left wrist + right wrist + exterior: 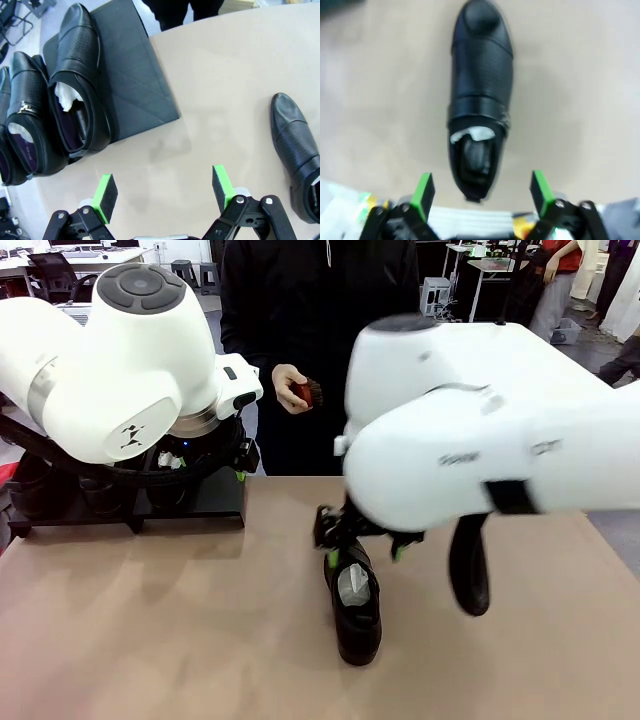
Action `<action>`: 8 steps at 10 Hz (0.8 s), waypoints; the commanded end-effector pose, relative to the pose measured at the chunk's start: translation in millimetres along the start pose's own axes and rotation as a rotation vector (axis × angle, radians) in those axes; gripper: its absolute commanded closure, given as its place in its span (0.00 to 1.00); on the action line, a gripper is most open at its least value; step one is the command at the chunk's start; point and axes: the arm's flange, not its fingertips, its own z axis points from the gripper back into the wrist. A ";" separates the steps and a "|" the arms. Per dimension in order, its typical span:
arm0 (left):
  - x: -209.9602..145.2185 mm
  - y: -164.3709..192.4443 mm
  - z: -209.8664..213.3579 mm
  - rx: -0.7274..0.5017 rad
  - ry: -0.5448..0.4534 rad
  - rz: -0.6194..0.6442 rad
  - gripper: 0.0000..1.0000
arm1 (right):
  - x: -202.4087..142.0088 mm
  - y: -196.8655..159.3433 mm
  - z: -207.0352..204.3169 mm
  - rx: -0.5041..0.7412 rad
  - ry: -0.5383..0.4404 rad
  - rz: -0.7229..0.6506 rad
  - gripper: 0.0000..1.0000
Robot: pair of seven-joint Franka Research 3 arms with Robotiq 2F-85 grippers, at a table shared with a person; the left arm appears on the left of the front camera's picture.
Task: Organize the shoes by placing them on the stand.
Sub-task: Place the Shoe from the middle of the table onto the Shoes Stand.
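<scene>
One black shoe (pixel 356 606) lies alone on the brown table, toe away from the robot, with white paper in its opening. My right gripper (pixel 365 555) hangs open just above its heel end. In the right wrist view the green pads straddle the heel of this shoe (pixel 480 100) without touching it. My left gripper (pixel 164 192) is open and holds nothing, over bare table beside the stand (pixel 135 85). Three shoes sit on the stand, the nearest (pixel 80 85) stuffed with paper, then a second (pixel 27 117) and a third (pixel 2 100) at the frame edge. The lone shoe (pixel 295 145) lies to the right.
A person in black stands at the far side, holding a small reddish-brown brush (pixel 305 393). The stand (pixel 200 502) sits at the table's far left, partly behind my left arm (pixel 120 370). A black cable loop (pixel 468 565) hangs under my right arm.
</scene>
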 end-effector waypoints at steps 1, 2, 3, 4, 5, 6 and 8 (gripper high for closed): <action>0.0 -0.1 0.0 0.000 0.000 0.000 0.02 | 13.5 -83.5 12.4 0.061 -0.015 -0.056 0.00; -6.4 -20.6 12.1 -0.001 0.019 0.006 0.02 | 23.3 -131.6 6.7 0.064 -0.003 -0.192 0.00; -12.9 -41.0 24.0 0.000 0.079 0.042 0.02 | 28.3 -165.1 0.1 0.063 0.015 -0.267 0.00; -24.1 -67.5 38.8 -0.021 0.184 0.065 0.02 | 30.4 -201.5 -7.3 0.042 0.032 -0.371 0.00; -32.9 -88.5 44.4 -0.048 0.214 0.058 0.02 | 30.3 -227.0 -11.0 0.027 0.037 -0.435 0.00; -40.5 -104.8 42.6 -0.077 0.272 0.070 0.02 | 30.3 -248.0 -15.2 0.014 0.049 -0.525 0.00; -53.4 -130.8 25.1 -0.207 0.388 0.121 0.02 | 30.1 -254.1 -16.7 0.023 0.054 -0.458 0.00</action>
